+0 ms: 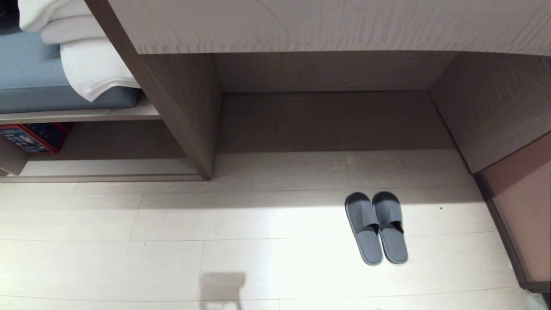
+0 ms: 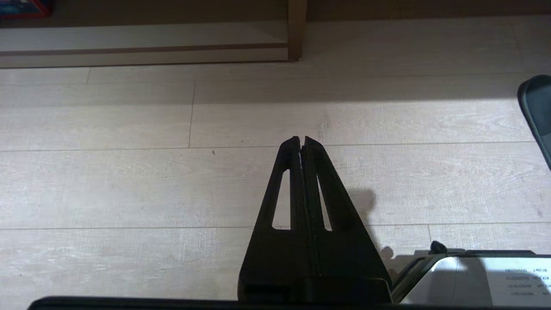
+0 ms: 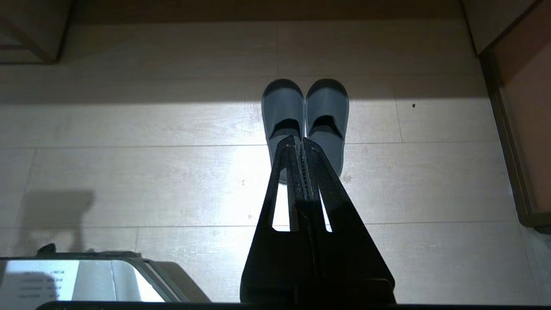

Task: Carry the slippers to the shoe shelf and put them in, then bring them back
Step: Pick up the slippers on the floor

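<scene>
The slippers (image 1: 376, 228) lie side by side on the pale floor, right of centre, toes toward the recess under the desk. The right wrist view shows the slippers (image 3: 305, 112) straight ahead of my right gripper (image 3: 300, 140), which is shut and empty, above the floor and short of them. My left gripper (image 2: 301, 138) is shut and empty too, over bare floor, with one slipper's edge (image 2: 538, 107) off to its side. The shoe shelf (image 1: 103, 168) is the low cubby at the far left, with a pale base board and dark edging, also seen as the shoe shelf (image 2: 142, 43). Neither arm appears in the head view.
A desk top (image 1: 327, 23) overhangs a deep recess. At the left, white towels (image 1: 86, 56) lie on a blue cushion (image 1: 26, 73), with a red box (image 1: 32, 137) below. A pinkish panel (image 1: 525, 202) closes the right side. My base (image 3: 64, 275) shows low in the wrist views.
</scene>
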